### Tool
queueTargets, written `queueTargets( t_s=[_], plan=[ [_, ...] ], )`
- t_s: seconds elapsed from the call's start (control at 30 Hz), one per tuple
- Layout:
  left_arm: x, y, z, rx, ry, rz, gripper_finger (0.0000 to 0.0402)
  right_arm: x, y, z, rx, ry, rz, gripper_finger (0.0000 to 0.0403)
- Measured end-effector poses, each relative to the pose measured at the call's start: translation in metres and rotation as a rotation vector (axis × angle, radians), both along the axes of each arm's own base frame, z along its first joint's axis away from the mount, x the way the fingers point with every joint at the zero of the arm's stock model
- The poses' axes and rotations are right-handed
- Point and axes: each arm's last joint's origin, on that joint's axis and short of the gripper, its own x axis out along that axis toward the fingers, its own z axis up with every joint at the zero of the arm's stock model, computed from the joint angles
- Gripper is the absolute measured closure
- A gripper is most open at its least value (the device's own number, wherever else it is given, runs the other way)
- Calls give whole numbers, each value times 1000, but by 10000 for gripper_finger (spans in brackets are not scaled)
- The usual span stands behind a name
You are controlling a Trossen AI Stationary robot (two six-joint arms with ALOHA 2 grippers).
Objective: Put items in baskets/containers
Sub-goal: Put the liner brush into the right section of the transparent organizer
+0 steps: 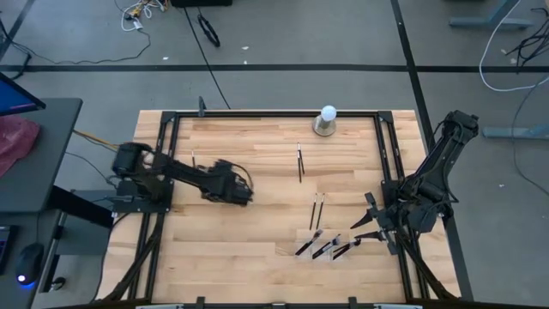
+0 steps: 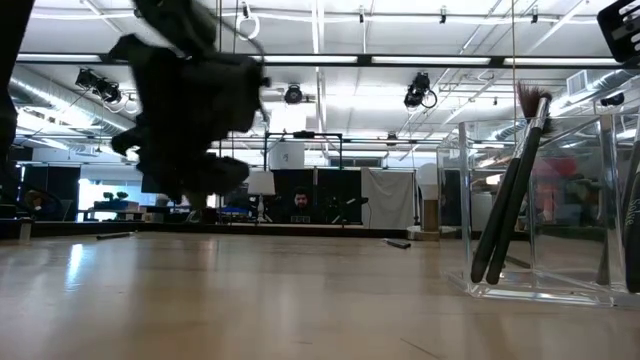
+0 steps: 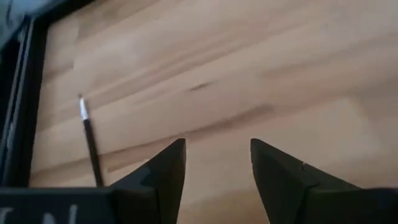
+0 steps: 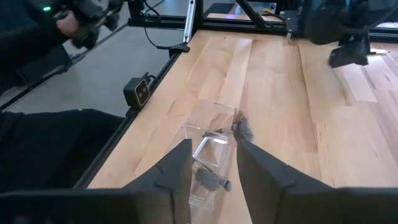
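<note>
A: Edges and free room? The pale wooden tabletop [image 1: 249,249] is bounded by a black metal frame [image 1: 257,113]. Its near left stretch and its middle are bare wood.

B: Left gripper [image 1: 243,194] hangs over the left-centre boards, fingers parted with bare wood showing between them, holding nothing. One slim dark-handled makeup brush with a silvery ferrule [image 3: 89,138] lies just beside the left frame rail, near that arm.

A: Right side? The right gripper [image 4: 211,163] sits at the near right, by the rail. Its fingers are partly apart, held higher than the small clear plastic rectangular tray [image 4: 210,158]; they do not touch the walls.

B: Task things: three brushes [image 1: 324,248] lie aslant where the tray is, and the tray itself hardly shows from above. The low view shows brushes leaning upright inside the clear walls [image 2: 510,200].

A: Loose ones: a pair of brushes [image 1: 316,210] lies just behind the tray, and two brushes close together farther back at centre.

B: Obstacle: a white ball on a grey round base [image 1: 327,120] stands at the far edge, well apart from both arms.

A: Hidden: the left arm is blurred in the low view. How many brushes the tray holds is not readable.
</note>
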Motion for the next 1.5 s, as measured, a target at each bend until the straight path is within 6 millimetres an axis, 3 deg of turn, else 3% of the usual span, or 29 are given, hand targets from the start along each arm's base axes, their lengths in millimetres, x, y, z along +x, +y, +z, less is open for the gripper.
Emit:
queueTargets(
  t_s=[0.33,0.5,0.73,1.07,1.27,1.5],
  plan=[
    [-75,30,-27,109,-251,288,168,1,1,0,1,-4,1,275],
    [-93,42,-42,104,-277,388,137,1,1,2,4,-19,6,275],
    [-108,51,-59,138,-369,435,152,1,2,2,-4,-27,11,276],
    [-110,54,-64,148,-321,350,212,1,2,2,-3,-28,11,276],
    [-97,48,-68,153,-383,256,272,1,2,2,-3,-28,11,276],
    [-70,23,-79,195,-501,72,316,1,2,2,-3,-27,11,276]
  ],
)
